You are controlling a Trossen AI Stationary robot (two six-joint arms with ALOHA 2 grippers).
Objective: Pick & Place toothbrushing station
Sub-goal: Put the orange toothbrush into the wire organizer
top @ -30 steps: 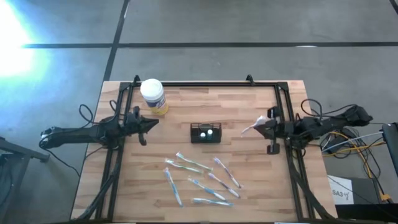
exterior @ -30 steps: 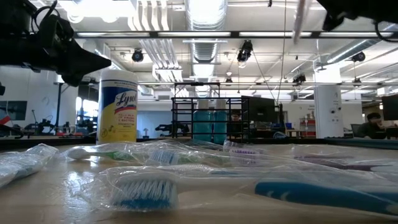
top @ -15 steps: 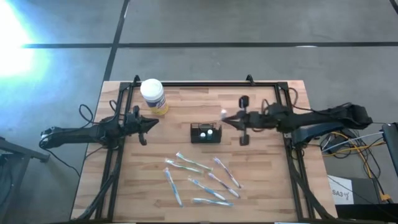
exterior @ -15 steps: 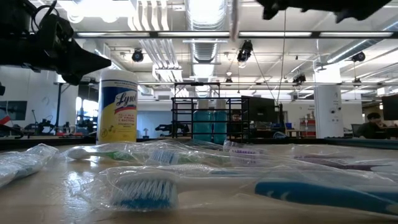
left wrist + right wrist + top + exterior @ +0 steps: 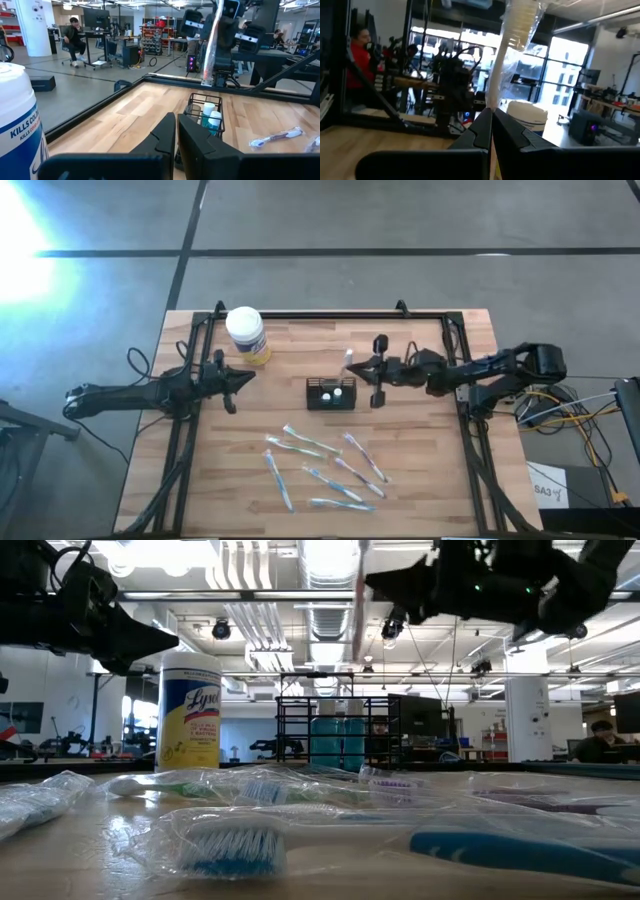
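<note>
The black toothbrushing station [image 5: 331, 393] stands on the wooden table near its middle, with two white-topped things in it. It also shows in the left wrist view [image 5: 206, 114] and the low view [image 5: 335, 730]. My right gripper [image 5: 362, 368] is shut on a plastic-wrapped toothbrush [image 5: 348, 360] in the air, just beyond the station's far right corner. The toothbrush also shows in the low view [image 5: 358, 585] and the left wrist view [image 5: 211, 45]. My left gripper [image 5: 238, 380] is shut and empty, hovering left of the station. My right gripper pinches the wrapped toothbrush's handle [image 5: 494, 97] between its two fingers. The fingers come about level from the table's right side and lie across the brush. The brush stands about upright, clear of the table, its wrapped bristle head [image 5: 522, 15] away from the fingers.
A yellow wipes jar with a white lid [image 5: 246, 332] stands at the far left of the table. Several wrapped toothbrushes [image 5: 320, 465] lie scattered on the near half. A black frame [image 5: 330, 315] runs along the table's far and side edges.
My right gripper has gone toward the table's left edge, from above the right frame rail to just beside the station, carrying the wrapped toothbrush clear of the table. It has stayed shut on the brush.
</note>
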